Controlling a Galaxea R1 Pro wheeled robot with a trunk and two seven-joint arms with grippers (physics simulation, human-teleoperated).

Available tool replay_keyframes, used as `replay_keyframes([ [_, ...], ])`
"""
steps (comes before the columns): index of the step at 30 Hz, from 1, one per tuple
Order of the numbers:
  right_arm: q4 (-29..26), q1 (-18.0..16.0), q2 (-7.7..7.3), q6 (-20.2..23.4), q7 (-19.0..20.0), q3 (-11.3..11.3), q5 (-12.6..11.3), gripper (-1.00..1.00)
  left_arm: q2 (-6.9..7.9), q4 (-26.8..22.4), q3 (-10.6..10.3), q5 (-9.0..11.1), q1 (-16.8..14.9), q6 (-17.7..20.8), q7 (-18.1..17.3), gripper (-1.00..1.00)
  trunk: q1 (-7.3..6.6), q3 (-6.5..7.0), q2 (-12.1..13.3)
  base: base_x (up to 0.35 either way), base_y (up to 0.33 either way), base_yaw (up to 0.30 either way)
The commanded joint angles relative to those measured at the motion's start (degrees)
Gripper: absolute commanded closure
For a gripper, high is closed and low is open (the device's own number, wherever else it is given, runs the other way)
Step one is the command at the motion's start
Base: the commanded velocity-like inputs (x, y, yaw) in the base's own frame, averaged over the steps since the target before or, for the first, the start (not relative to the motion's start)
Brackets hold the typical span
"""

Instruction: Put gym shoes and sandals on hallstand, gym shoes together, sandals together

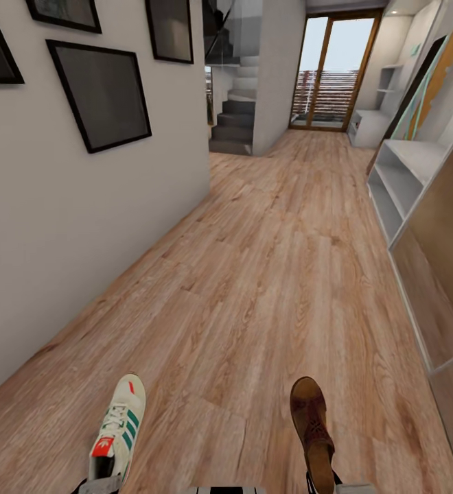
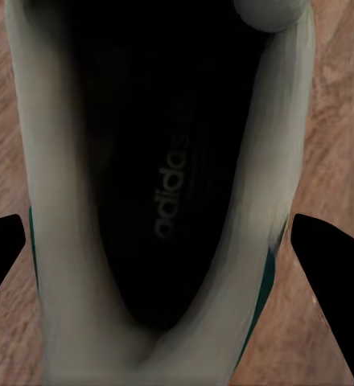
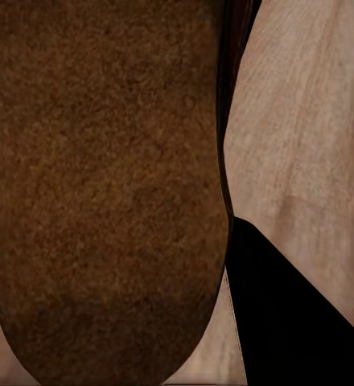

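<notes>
— So, what takes up the most room?

— Light brown wood-plank corridor floor (image 1: 268, 274), running between a white wall hung with dark framed pictures (image 1: 99, 92) on the robot's left and a pale grey shelved hallstand (image 1: 401, 182) on its right. Grey stairs (image 1: 233, 123) and a wood-framed glass door (image 1: 333, 68) close the far end.

— And the shoes?

— Two, at the near edge of the head view, well apart. On the left, a cream-white lace-up gym shoe with green stripes and a red-orange tongue tab (image 1: 120, 425), toe pointing away. On the right, a dark brown leather clog-style sandal (image 1: 312, 422), also toe forward.

— Who holds what?

— The left gripper (image 2: 177, 249) has its black fingers (image 2: 326, 257) on either side of the sneaker's heel opening (an "adidas" mark shows on the dark insole), pressed against it. The right gripper (image 3: 225, 281) sits at the sandal's brown footbed (image 3: 104, 185); one dark finger (image 3: 290, 305) shows beside it, so whether it clamps I cannot tell.
</notes>
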Motion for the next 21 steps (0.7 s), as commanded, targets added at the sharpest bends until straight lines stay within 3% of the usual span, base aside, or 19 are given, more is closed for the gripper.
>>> replay_keyframes([
  [1, 0.04, -0.04, 0.07, -0.15, -0.03, -0.29, 0.45, 1.00, 0.02, -0.09, -0.05, 0.40, -0.01, -0.17, -0.32, 1.00, -0.01, 0.04, -0.01, 0.000, 0.000, -0.180],
  [5, 0.04, -0.05, 0.07, -0.15, -0.03, -0.28, 0.45, 1.00, 0.02, -0.20, -0.07, 0.33, -0.01, -0.20, -0.39, 1.00, -0.01, 0.35, -0.01, 0.000, 0.000, -0.177],
  [13, 0.40, -0.03, 0.07, -0.15, -0.03, -0.23, 0.50, 1.00, 0.03, -0.21, -0.06, 0.35, -0.01, -0.20, -0.39, 1.00, 1.75, -0.45, -3.22, 0.000, 0.000, -0.173],
  [21, 0.90, -0.06, 0.07, -0.15, -0.03, -0.23, 0.46, 1.00, -0.06, -0.23, -0.07, 0.38, -0.01, -0.16, -0.35, 1.00, 1.75, 0.19, -3.22, 0.000, 0.000, -0.167],
])
